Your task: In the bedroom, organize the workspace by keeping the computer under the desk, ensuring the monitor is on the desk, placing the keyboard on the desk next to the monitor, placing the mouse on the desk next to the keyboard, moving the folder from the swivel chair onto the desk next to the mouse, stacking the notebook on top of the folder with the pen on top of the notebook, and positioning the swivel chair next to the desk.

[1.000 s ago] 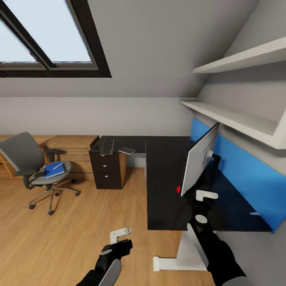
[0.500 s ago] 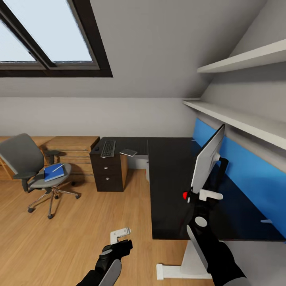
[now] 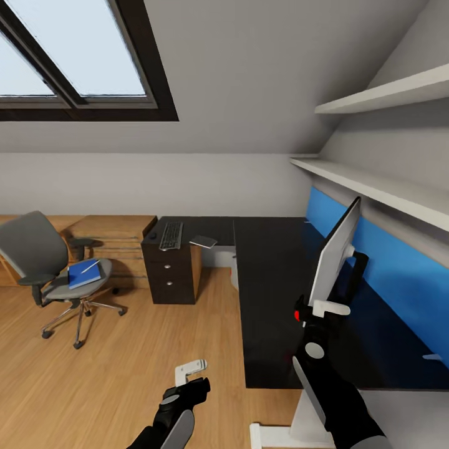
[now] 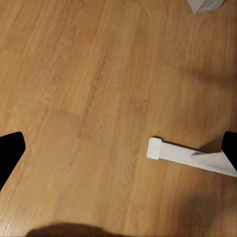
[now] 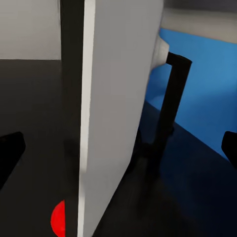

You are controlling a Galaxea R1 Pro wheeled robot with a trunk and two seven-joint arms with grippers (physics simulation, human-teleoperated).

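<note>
The monitor (image 3: pixel 337 255) stands on the black desk (image 3: pixel 268 312), silver-white back towards me. My right gripper (image 3: pixel 315 310) is open at its lower corner; in the right wrist view the monitor's edge (image 5: pixel 106 113) lies between the spread fingers. At the desk's far left end lie the keyboard (image 3: pixel 170 236), the small black mouse (image 3: pixel 151 236) and a flat grey notebook (image 3: pixel 203 241). The blue folder (image 3: pixel 83 275) with the white pen (image 3: pixel 91 267) on it rests on the swivel chair (image 3: pixel 40 255), far left. My left gripper (image 3: pixel 190 370) hangs open over the floor.
Light wooden cabinets (image 3: pixel 115 234) line the back wall behind the chair. A blue panel (image 3: pixel 399 274) and white shelves (image 3: pixel 374 187) run along the right wall. The desk's white foot (image 4: pixel 187 155) lies on the wooden floor by my left gripper.
The whole view has shifted as the robot closed in on the desk. The monitor's lower corner now sits closer to my right gripper. The left arm is unchanged.
</note>
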